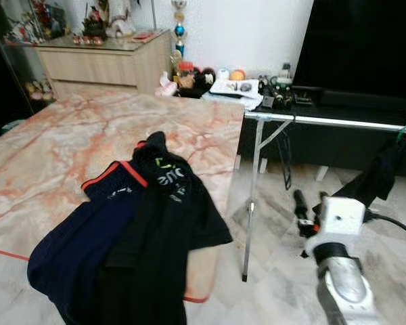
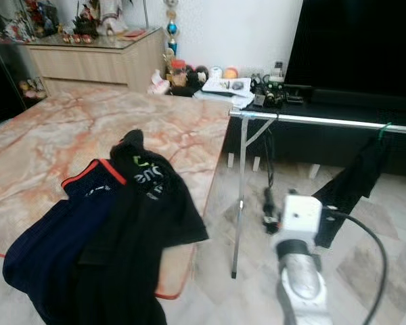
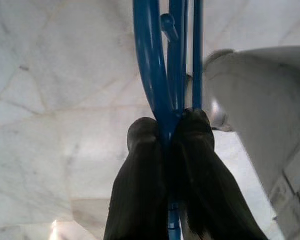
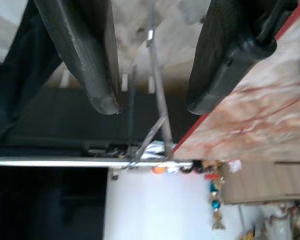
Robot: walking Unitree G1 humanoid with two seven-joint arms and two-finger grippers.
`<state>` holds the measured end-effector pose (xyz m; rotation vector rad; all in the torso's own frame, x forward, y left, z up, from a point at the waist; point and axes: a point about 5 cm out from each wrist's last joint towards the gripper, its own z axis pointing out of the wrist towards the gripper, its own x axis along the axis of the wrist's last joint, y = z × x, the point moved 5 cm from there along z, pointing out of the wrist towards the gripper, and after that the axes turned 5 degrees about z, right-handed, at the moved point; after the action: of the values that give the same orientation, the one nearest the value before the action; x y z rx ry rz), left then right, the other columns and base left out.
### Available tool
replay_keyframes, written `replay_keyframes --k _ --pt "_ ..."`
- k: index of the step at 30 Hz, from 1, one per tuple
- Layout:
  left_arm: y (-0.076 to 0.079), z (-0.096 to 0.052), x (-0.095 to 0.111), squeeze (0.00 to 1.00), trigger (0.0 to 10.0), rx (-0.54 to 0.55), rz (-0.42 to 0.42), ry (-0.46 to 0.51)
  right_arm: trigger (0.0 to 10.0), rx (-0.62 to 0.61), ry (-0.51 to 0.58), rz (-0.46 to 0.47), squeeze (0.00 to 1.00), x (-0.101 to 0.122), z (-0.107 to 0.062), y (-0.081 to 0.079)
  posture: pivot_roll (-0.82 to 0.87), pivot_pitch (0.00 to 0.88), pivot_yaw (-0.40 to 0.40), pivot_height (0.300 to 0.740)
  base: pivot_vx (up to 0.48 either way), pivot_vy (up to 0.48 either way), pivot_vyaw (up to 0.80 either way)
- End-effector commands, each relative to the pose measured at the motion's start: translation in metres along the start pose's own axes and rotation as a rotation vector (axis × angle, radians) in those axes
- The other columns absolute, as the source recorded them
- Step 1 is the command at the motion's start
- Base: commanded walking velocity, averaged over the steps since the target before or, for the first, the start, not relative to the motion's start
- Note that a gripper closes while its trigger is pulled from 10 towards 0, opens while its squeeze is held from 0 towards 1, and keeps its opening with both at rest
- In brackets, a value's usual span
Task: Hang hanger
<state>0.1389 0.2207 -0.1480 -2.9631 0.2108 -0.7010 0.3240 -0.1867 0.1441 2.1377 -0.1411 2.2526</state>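
In the left wrist view my left gripper (image 3: 169,125) is shut on a blue hanger (image 3: 155,75), whose thin blue bars run away from the fingertips over the pale marble floor. My right gripper (image 1: 301,206) is raised low at the right, beside the rack's upright leg (image 1: 252,203), and stands open with nothing between its fingers (image 4: 97,75). The silver rail (image 1: 331,122) of the clothes rack runs to the right at table height. A black garment (image 1: 373,177) hangs from it on a green hook (image 1: 403,131).
A black shirt (image 1: 164,223) and a navy shirt (image 1: 88,244) lie over the near corner of the marble table (image 1: 88,128). Behind the rack are a dark TV (image 1: 365,40) and a low stand with clutter (image 1: 237,84). A wooden cabinet (image 1: 101,64) stands far left.
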Motion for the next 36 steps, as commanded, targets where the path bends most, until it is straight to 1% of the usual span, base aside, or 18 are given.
replay_keyframes --k 1,10,16,20,24,26,27,29,30,32,33,36 --pt "-0.004 -0.001 -0.004 0.00 10.0 0.008 -0.002 -0.010 10.0 0.032 0.016 0.021 0.00 0.004 0.001 -0.012 0.09 0.009 0.022 0.740 0.000 -0.304 0.00" --pt "-0.004 -0.001 -0.003 0.00 10.0 0.006 -0.001 -0.009 10.0 0.027 0.011 0.018 0.00 0.003 0.002 -0.011 0.09 0.008 0.024 0.740 0.000 -0.306 0.00" --pt "-0.004 -0.001 -0.004 0.00 10.0 0.003 -0.001 -0.010 10.0 0.003 -0.009 0.022 0.00 -0.003 0.002 -0.007 0.09 0.010 0.024 0.740 0.000 -0.305 0.00" --pt "-0.004 -0.001 -0.004 0.00 10.0 0.002 -0.002 -0.012 10.0 -0.084 -0.081 0.069 0.00 -0.024 -0.001 0.009 0.10 0.012 0.022 0.740 0.000 -0.305 0.00" --pt "-0.004 -0.001 -0.004 0.00 10.0 0.002 -0.003 -0.012 10.0 -0.139 -0.124 0.109 0.00 -0.036 -0.005 0.020 0.10 0.012 0.022 0.740 0.000 -0.307 0.00" --pt "-0.004 -0.001 -0.004 0.00 10.0 0.001 -0.002 -0.012 10.0 -0.198 -0.165 0.147 0.00 -0.049 -0.009 0.031 0.10 0.012 0.023 0.740 0.000 -0.307 0.00" --pt "-0.004 -0.001 -0.004 0.00 10.0 0.000 -0.001 -0.012 10.0 -0.213 -0.176 0.157 0.00 -0.053 -0.010 0.034 0.10 0.013 0.024 0.740 0.000 -0.307 0.00" --pt "-0.004 -0.001 -0.004 0.00 10.0 0.000 -0.002 -0.012 10.0 -0.220 -0.182 0.164 0.00 -0.055 -0.011 0.035 0.10 0.013 0.024 0.740 0.000 -0.309 0.00" --pt "-0.004 -0.001 -0.004 0.00 10.0 0.000 -0.002 -0.011 10.0 -0.252 -0.211 0.197 0.00 -0.064 -0.014 0.041 0.10 0.013 0.024 0.740 0.000 -0.304 0.00" --pt "-0.004 -0.001 -0.004 0.00 10.0 0.000 -0.001 -0.011 10.0 -0.270 -0.231 0.218 0.00 -0.070 -0.016 0.043 0.10 0.013 0.024 0.740 0.000 -0.306 0.00" --pt "-0.004 -0.001 -0.004 0.00 10.0 -0.001 0.000 -0.011 10.0 -0.285 -0.259 0.234 0.00 -0.077 -0.017 0.045 0.10 0.013 0.024 0.740 0.000 -0.304 -0.42" --pt "-0.004 -0.001 -0.004 0.00 10.0 0.000 0.001 -0.010 10.0 -0.307 -0.278 0.267 0.00 -0.085 -0.020 0.047 0.10 0.014 0.025 0.740 0.000 -0.304 -0.80"
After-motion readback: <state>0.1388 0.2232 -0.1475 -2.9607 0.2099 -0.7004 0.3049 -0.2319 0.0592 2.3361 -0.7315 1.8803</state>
